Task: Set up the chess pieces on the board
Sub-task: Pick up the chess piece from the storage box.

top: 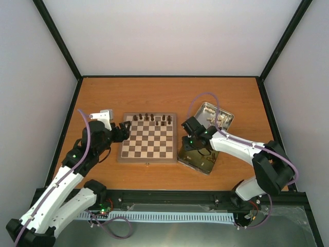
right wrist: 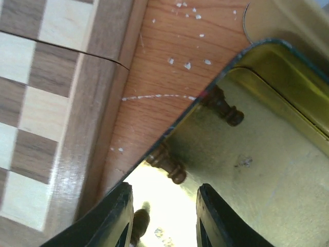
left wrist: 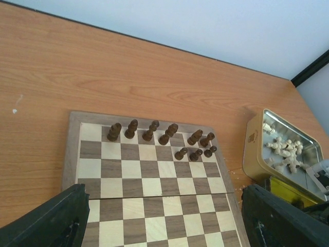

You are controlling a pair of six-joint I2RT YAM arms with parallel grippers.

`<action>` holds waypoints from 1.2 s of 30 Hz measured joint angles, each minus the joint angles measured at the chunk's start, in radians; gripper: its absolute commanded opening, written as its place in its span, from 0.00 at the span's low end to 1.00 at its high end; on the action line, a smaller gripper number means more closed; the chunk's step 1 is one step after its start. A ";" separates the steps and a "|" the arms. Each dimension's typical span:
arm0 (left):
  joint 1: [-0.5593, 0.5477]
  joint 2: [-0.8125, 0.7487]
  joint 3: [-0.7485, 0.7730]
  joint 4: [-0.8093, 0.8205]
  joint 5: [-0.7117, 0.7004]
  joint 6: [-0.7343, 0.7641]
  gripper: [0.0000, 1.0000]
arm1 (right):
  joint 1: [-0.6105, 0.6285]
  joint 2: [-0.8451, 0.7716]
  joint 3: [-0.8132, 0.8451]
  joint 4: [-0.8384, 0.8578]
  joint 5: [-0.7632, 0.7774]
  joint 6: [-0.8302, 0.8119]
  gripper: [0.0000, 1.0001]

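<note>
The wooden chessboard [top: 149, 139] lies mid-table. Several dark brown chess pieces [top: 151, 119] stand on its far two rows, and they also show in the left wrist view [left wrist: 154, 135]. My left gripper [top: 124, 131] is open and empty, high above the board's left edge; its fingers [left wrist: 51, 221] frame the board [left wrist: 149, 190]. My right gripper [right wrist: 164, 226] is open and reaches down into a gold tin half [right wrist: 267, 170]. A dark piece [right wrist: 167, 163] lies just ahead of its jaws. Another [right wrist: 224, 108] lies further in. A third [right wrist: 139, 224] lies beside the left finger [right wrist: 110, 221].
The gold tin half [top: 198, 158] sits against the board's right edge [right wrist: 103, 103]. The other tin half [top: 212, 116] behind it holds cream-white pieces [left wrist: 285, 152]. Pale crumbs dot the wood between board and tin. Black frame posts and white walls enclose the table.
</note>
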 measured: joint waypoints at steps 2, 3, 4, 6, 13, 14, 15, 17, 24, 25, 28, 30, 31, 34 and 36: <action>0.000 0.021 0.000 0.006 0.012 -0.005 0.82 | -0.008 0.012 -0.025 0.051 -0.035 -0.034 0.32; 0.000 0.033 0.000 0.009 0.016 -0.008 0.82 | -0.014 0.021 -0.036 0.073 -0.047 -0.050 0.31; 0.000 0.040 0.000 0.010 0.020 -0.011 0.82 | -0.019 0.034 -0.044 0.093 -0.057 -0.060 0.29; 0.000 0.051 0.000 0.011 0.024 -0.018 0.82 | -0.026 0.065 -0.053 0.123 -0.068 -0.082 0.27; 0.000 0.059 0.000 0.025 0.035 -0.028 0.82 | -0.030 0.101 -0.084 0.185 -0.078 -0.110 0.29; 0.000 0.062 0.000 0.026 0.037 -0.028 0.82 | -0.030 0.103 -0.086 0.192 -0.076 -0.112 0.29; 0.000 0.065 0.000 0.027 0.038 -0.028 0.82 | -0.030 0.108 -0.086 0.196 -0.073 -0.115 0.29; 0.000 0.074 0.000 0.030 0.040 -0.028 0.82 | -0.030 0.123 -0.087 0.212 -0.064 -0.119 0.29; 0.000 0.081 0.000 0.032 0.041 -0.028 0.82 | -0.030 0.148 -0.086 0.268 -0.029 -0.122 0.34; 0.000 0.080 0.000 0.032 0.041 -0.028 0.82 | -0.030 0.151 -0.087 0.278 -0.023 -0.122 0.36; 0.000 0.076 -0.002 0.033 0.042 -0.028 0.82 | -0.031 0.155 -0.087 0.294 -0.018 -0.127 0.39; 0.000 0.072 -0.004 0.033 0.042 -0.028 0.82 | -0.031 0.155 -0.093 0.312 -0.023 -0.138 0.40; 0.000 0.070 -0.006 0.034 0.042 -0.028 0.82 | -0.031 0.154 -0.099 0.326 -0.027 -0.147 0.40; 0.000 0.063 -0.011 0.035 0.042 -0.028 0.82 | -0.031 0.146 -0.126 0.377 -0.036 -0.184 0.40; 0.000 0.060 -0.014 0.039 0.042 -0.028 0.82 | -0.031 0.136 -0.151 0.419 -0.040 -0.212 0.39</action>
